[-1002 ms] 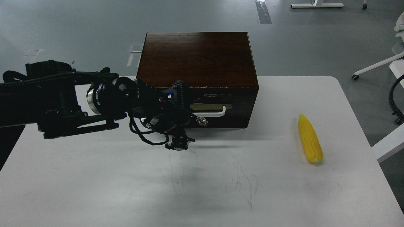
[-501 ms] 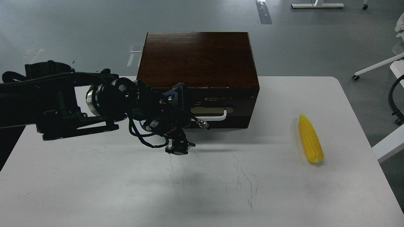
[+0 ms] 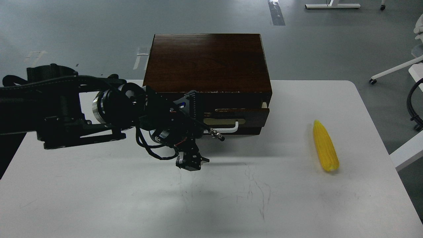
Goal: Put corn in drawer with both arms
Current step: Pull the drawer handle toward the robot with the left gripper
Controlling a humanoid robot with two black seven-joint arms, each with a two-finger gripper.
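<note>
The corn [image 3: 325,145], bright yellow, tapered and huskless, lies flat on the table's right side, narrow end pointing away, well apart from the drawer [image 3: 243,115]. The drawer is dark brown with a white handle on a brass plate; it stands slightly open, pale wood showing at its right corner.

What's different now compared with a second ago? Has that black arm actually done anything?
Yes. The drawer has slid a little way out of the dark wooden box toward the camera, with a pale strip of its inside showing at the right end. The left arm's gripper has drawn back with it. Its jaws are open, not closed on the white handle. The corn lies where it was on the table.
</note>
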